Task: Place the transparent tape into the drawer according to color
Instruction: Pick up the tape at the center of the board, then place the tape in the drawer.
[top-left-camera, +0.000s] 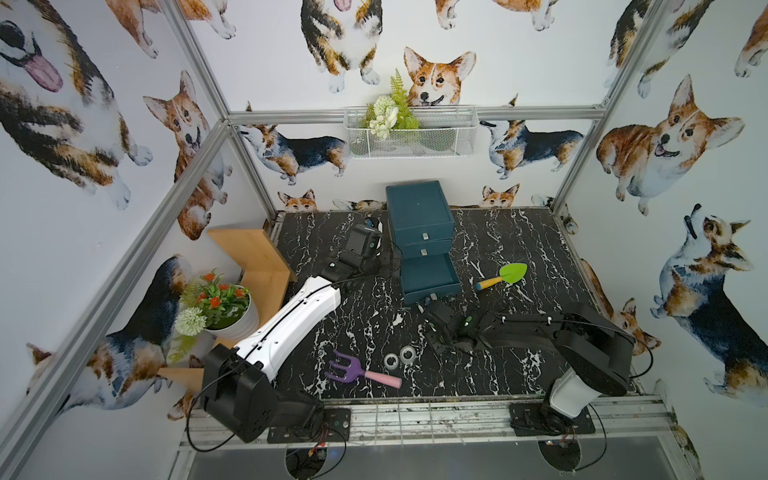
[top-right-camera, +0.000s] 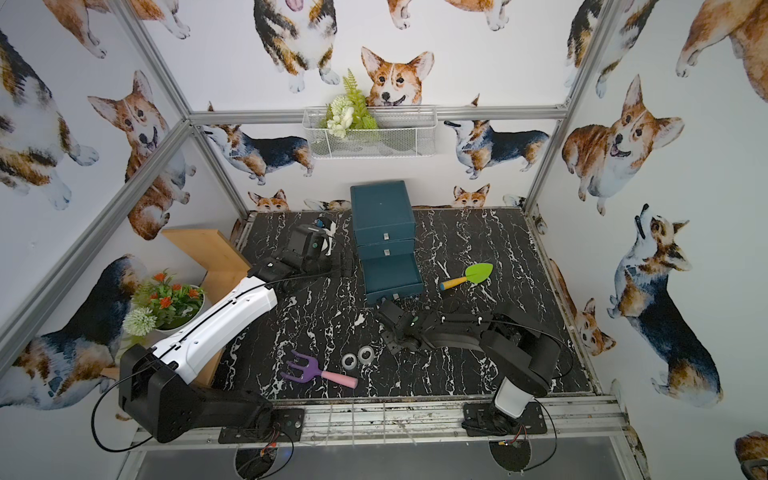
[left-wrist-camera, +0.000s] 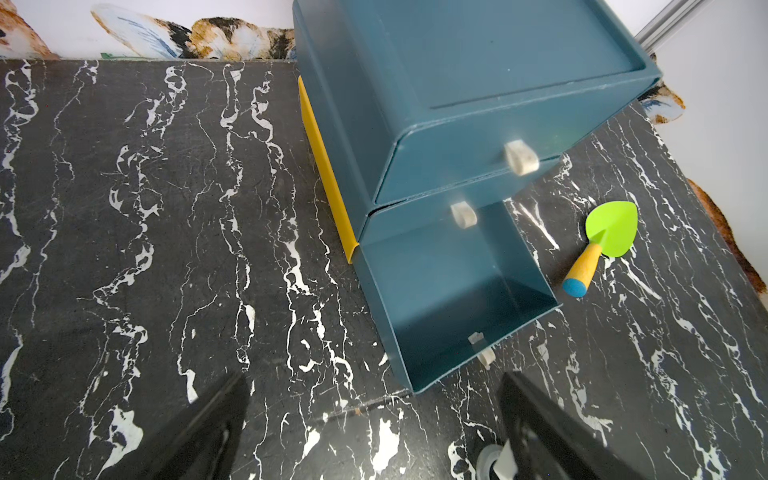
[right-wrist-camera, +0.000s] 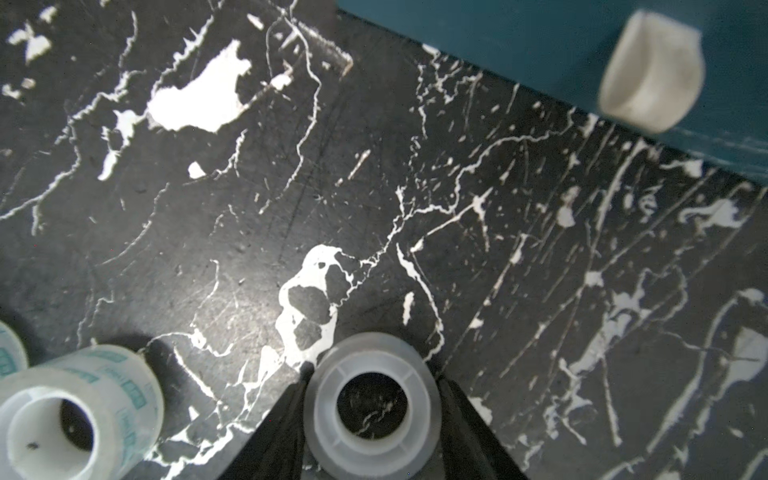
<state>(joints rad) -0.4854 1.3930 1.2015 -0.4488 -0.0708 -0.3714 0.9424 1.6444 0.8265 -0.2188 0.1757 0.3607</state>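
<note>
1. Pinching a clear tape roll (right-wrist-camera: 374, 451) across its outer wall, the right gripper (right-wrist-camera: 372, 372) has one finger pressed on each flank. The core stands upright, likely so the roll can be set down flat. I cannot tell whether it rests on the marble-patterned table (top-left-camera: 519, 365) or is just off it.
2. That grip sits at 6 o'clock of the bottom drawer (top-left-camera: 428, 274), just beside its front knob. This suits a short carry up and over the front wall.
3. The bottom drawer is the only one pulled out of the teal drawer cabinet (top-left-camera: 417, 203). It opens toward 6 o'clock, and the left wrist view shows it bare inside. The upper two are shut, so I judge this one is meant for the clear colour.
4. Two loose clear rolls (top-left-camera: 385, 360) stand on end, close together, at 7 o'clock of the right gripper. They are near enough to be taken next. No yellow-green or orange rolls are visible.
5. The left gripper (left-wrist-camera: 374, 380) is spread wide and empty at 9 o'clock of the cabinet, out of the drawer's way.
6. The green toy trowel (top-left-camera: 505, 276) lies at 3 o'clock of the drawer, and the purple toy rake (top-left-camera: 357, 370) at 8 o'clock of the loose rolls, both apart from the work. Only the drawer's front wall looks liable to catch the roll.
</note>
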